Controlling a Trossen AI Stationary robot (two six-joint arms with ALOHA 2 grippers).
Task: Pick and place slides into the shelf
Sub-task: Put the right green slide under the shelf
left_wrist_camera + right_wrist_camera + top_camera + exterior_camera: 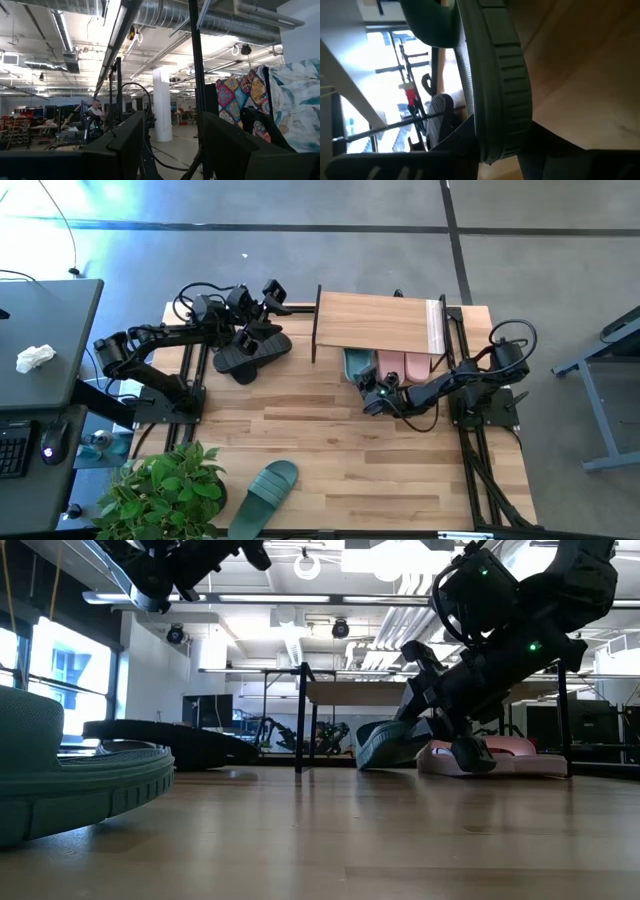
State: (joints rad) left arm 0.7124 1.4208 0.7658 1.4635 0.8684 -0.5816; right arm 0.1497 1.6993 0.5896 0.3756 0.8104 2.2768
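The shelf (380,323) stands at the far right of the table, and its plank top shows edge-on in the low view (420,692). Under it lie two pale pink slides (401,365) (505,755) and one dark green slide (356,362) (385,745). My right gripper (370,392) (440,735) (495,150) is at that green slide's near end, shut on it. The second green slide (264,494) (70,780) lies by the near edge. Two black slides (250,352) (170,745) lie left of the shelf. My left gripper (268,298) (172,145) hangs open, raised above them. My right gripper pinches the dark green slide by the ribbed edge of its sole (502,95) at the near end, one finger on each face. The fingers come low, slanting from the table's right and near side. The slide stands tilted on one edge (372,762) under the shelf's front.
A potted plant (165,485) stands at the near left corner, beside the loose green slide. The shelf's thin black side frame (300,715) stands just left of the held slide. Bare wooden tabletop (330,450) lies between the shelf and the near edge. A grey desk (45,345) is off the table's left.
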